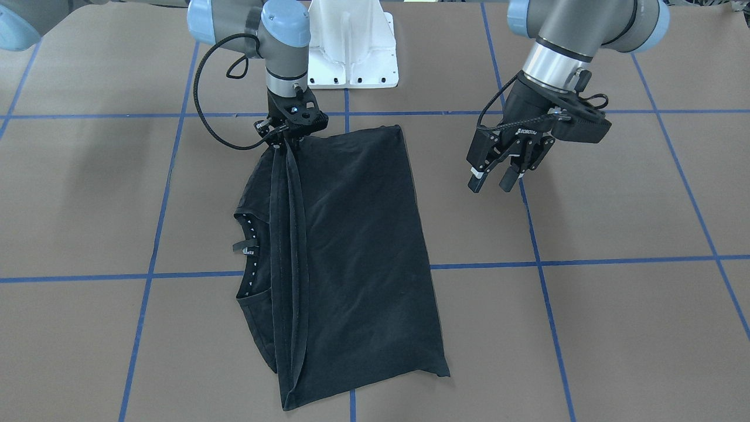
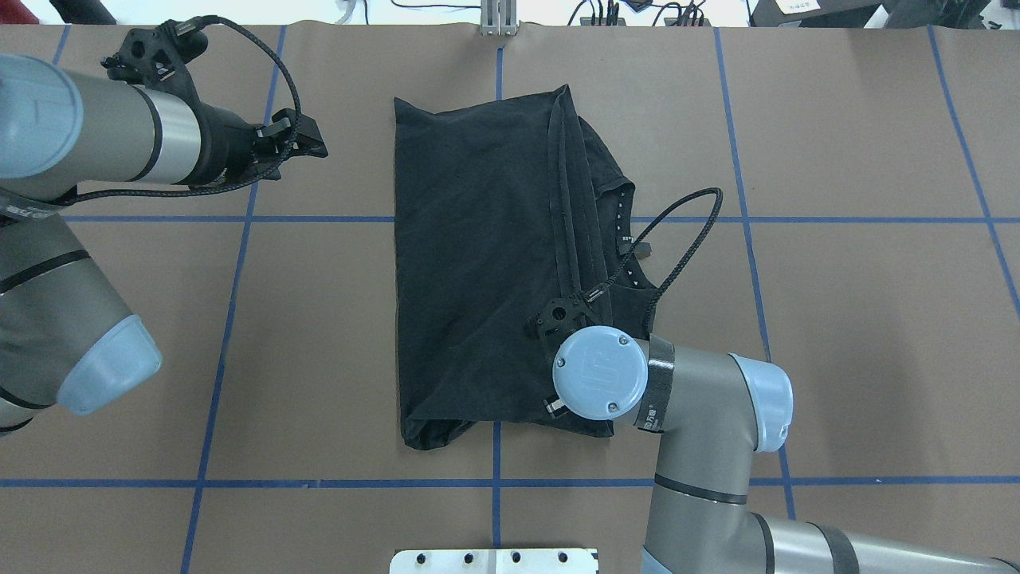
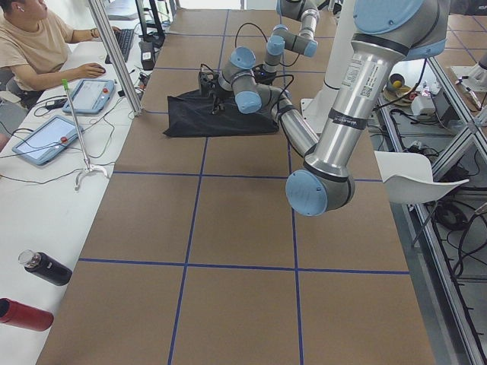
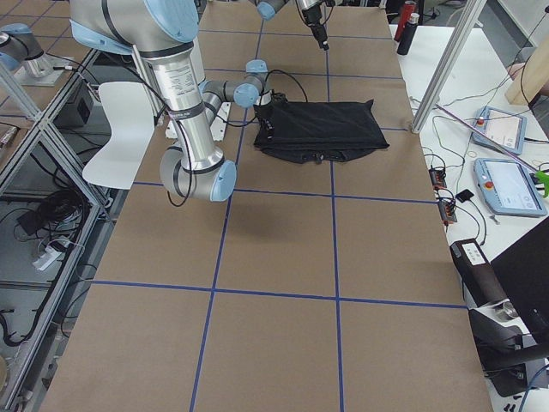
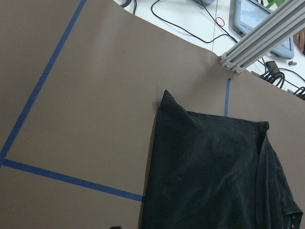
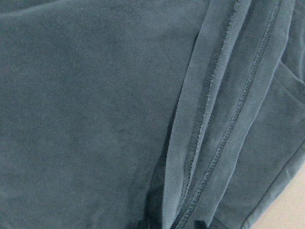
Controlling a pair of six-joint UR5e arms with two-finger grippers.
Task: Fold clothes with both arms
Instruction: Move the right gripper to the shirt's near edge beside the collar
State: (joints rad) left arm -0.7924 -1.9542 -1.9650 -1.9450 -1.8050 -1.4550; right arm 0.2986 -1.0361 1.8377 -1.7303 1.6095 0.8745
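Observation:
The black T-shirt lies folded lengthwise on the brown table, plain side up, its collar and tag showing at one long edge. In the overhead view the T-shirt sits mid-table. My right gripper is at the shirt's corner nearest the robot, closing on the bunched hem strips, which rise to it. In the overhead view my right wrist hides that gripper. My left gripper hangs open and empty over bare table beside the shirt. The right wrist view shows only black cloth and hems.
The white pedestal base stands behind the shirt. Blue tape lines grid the table. An aluminium post rises at the far edge. A person, tablets and two bottles are along the operators' side.

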